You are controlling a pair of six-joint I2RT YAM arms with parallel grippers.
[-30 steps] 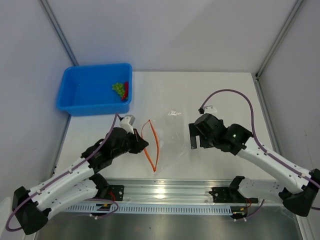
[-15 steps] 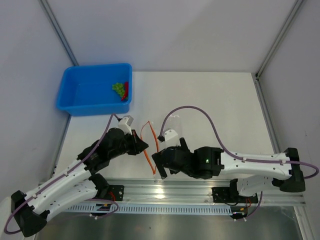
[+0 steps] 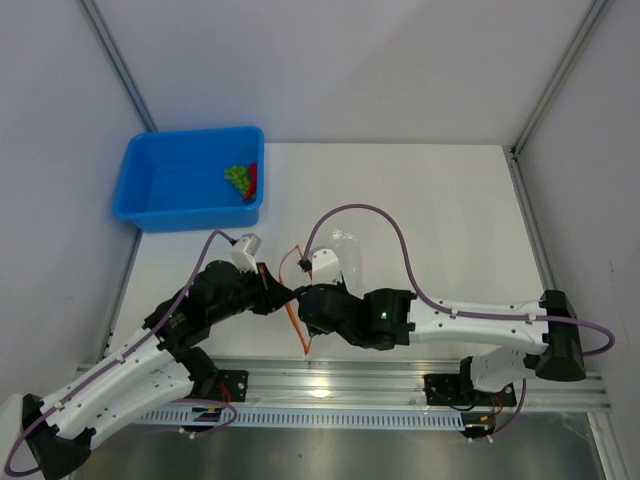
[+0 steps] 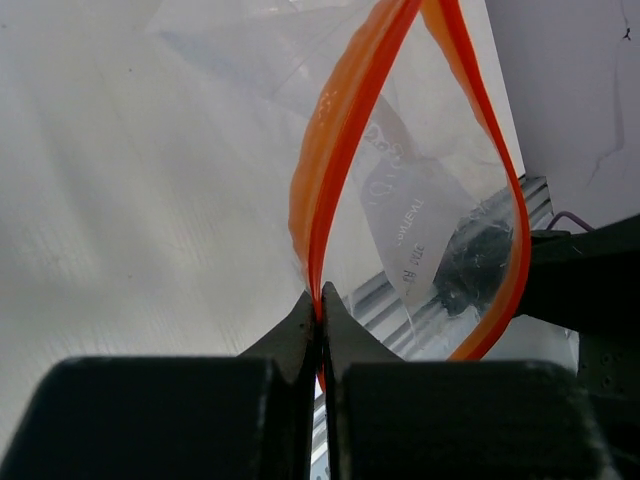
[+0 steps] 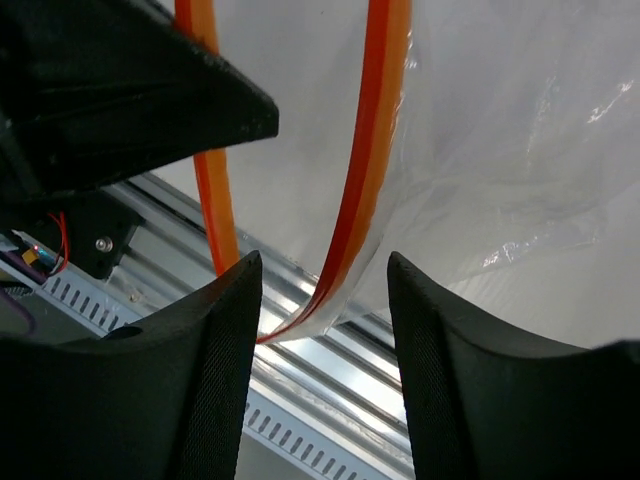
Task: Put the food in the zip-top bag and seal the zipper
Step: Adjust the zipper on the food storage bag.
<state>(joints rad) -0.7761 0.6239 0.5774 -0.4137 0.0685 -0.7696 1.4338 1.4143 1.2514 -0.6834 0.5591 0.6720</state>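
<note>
While my left fingers [image 4: 320, 305] pinch shut on one lip of the zipper [image 4: 340, 130] and my right fingers [image 3: 303, 305] stand half apart astride the other, I should close squarely on that strip, then spread the zip-top bag [image 4: 430, 180] on the desk [image 3: 430, 200]; food [image 3: 240, 180] lies in the blue tub [image 3: 160, 210].

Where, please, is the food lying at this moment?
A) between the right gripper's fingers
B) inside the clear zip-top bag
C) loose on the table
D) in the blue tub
D: the top view shows the green grapes and the red piece lying together inside the blue tub, by its right wall.
</note>
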